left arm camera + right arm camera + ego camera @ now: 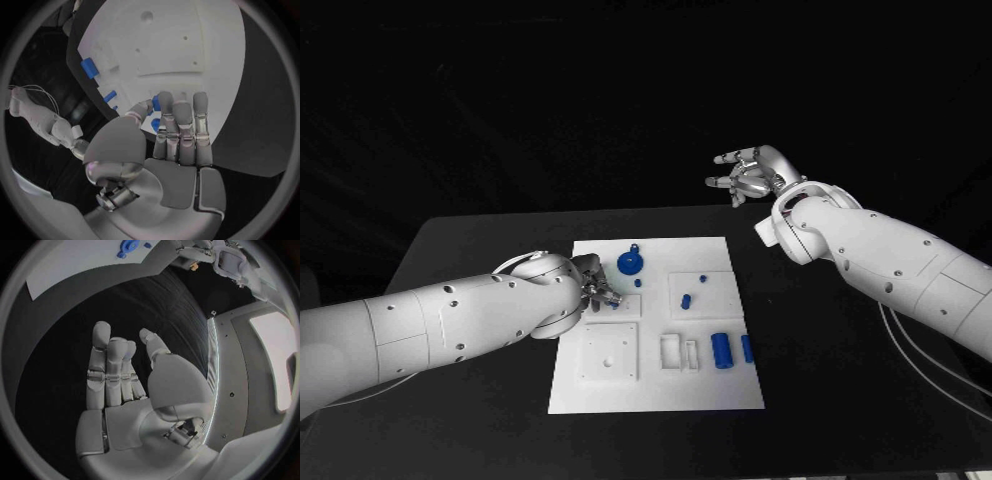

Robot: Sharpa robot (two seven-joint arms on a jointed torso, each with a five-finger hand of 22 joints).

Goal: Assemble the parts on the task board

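The white task board (pixel 661 395) lies in the middle of the black table. On it are a round blue part with a small handle (pixel 630 263), three small blue parts (pixel 687 299) and two blue cylinders (pixel 723 350) near the right edge. My left hand (pixel 596 295) hovers over the board's left side. In the left wrist view its fingers (pixel 181 130) are stretched out over the board (pixel 187 50), with blue parts (pixel 89 67) beyond them and a small blue part gripped. My right hand (pixel 750 175) is raised beyond the table's far edge, fingers spread (pixel 115 370), holding nothing.
The board carries white raised blocks and recesses (pixel 610 350), plus narrow white slots (pixel 679 352). Black tabletop (pixel 848 400) surrounds it on all sides. The right wrist view shows the board's corner (pixel 81 265) with the round blue part (pixel 128 247) far off.
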